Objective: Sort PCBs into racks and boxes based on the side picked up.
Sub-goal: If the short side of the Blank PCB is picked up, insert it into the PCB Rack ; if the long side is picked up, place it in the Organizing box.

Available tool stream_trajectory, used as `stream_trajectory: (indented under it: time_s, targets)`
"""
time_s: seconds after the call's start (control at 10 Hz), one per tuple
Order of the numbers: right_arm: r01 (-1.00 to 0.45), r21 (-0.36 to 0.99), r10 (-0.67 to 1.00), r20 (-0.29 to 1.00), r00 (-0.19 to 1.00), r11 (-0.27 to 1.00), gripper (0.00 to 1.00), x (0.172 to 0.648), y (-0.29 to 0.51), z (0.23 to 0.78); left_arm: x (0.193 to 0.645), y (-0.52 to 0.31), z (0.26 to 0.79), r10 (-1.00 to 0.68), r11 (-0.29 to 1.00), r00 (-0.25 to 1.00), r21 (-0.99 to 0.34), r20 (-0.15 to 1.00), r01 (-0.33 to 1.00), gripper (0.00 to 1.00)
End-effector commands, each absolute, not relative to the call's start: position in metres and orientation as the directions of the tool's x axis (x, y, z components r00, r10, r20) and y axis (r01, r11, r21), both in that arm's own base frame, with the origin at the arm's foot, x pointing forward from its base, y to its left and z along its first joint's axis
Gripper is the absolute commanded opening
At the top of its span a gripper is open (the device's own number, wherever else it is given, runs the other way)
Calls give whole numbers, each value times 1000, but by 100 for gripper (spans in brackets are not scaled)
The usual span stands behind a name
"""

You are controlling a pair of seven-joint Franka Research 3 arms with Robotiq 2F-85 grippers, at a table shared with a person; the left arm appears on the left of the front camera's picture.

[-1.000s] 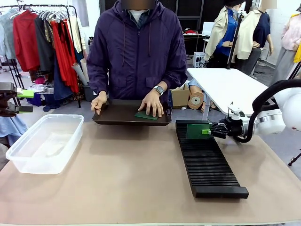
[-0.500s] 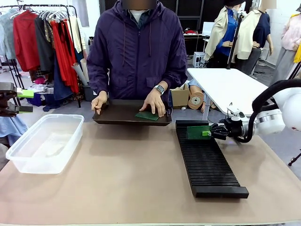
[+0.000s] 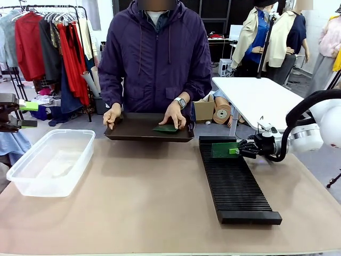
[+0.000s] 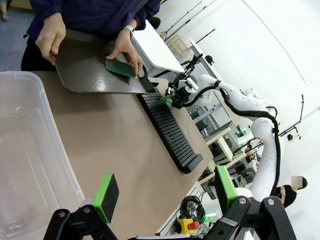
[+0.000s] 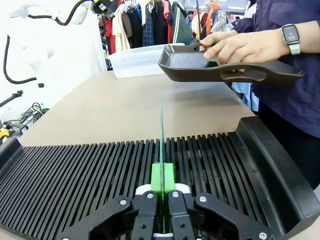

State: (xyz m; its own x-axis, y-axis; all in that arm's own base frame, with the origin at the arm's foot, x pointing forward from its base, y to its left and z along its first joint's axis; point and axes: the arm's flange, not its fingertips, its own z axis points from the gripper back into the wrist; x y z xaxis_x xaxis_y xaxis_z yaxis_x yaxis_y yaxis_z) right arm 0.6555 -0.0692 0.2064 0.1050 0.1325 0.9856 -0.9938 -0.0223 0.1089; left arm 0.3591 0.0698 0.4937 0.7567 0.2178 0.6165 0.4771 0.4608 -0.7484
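Black slotted rack (image 3: pixel 234 178) runs near-to-far on the right of the tan table (image 3: pixel 133 202), near end closest to the front cam. Clear tub (image 3: pixel 50 160) sits on the left, a bit farther back, table showing thru its walls. At the rack's far end one PCB (image 3: pixel 224 150) stands on edge over the slots; can't tell if its lower edge is seated in one. Beyond rack and tub, a dark brown tray (image 3: pixel 144 130) is held at the far table edge, w/ a second PCB (image 3: pixel 166 128) lying in its right part.

Right arm comes in from the right, low and roughly level. Right gripper (image 3: pixel 237 150) is clamped on the first PCB's edge, green pads pressed to both faces; in the rt wrist view the board is edge-on, upright, in line w/ the slots. Left gripper (image 4: pixel 165 192) hovers beside the tub, pads well apart, nothing between them. Person's watch hand (image 3: pixel 175 114) rests fingers on the tray's PCB; other hand (image 3: pixel 112 116) grips the tray's left rim.

Vs a sec ago: held PCB looks a touch lower over the rack, the clamp on it unchanged. Watch hand lay flatter over the tray's board then; the board has shifted slightly under the fingers. Tub, rack, tray same spots.
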Motion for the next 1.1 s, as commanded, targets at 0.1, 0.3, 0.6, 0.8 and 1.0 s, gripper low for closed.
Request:
stream_trajectory:
  time_s: [0.1,0.3,0.6,0.8,1.0]
  targets:
    - [-994,108,137,985,104,-23,0,656,-69,207,358,70,495,222,451,754,-751,618,483,100]
    - [-994,108,137,985,104,-23,0,656,-69,207,358,70,495,222,451,754,-751,618,483,100]
    - [-994,108,137,985,104,-23,0,656,-69,207,358,70,495,222,451,754,-751,618,483,100]
    - [-994,110,139,985,107,-17,0,657,-67,206,358,70,495,222,451,754,-751,618,483,100]
    - [-993,115,123,986,113,-8,17,658,-67,208,358,70,495,222,451,754,-751,618,483,100]
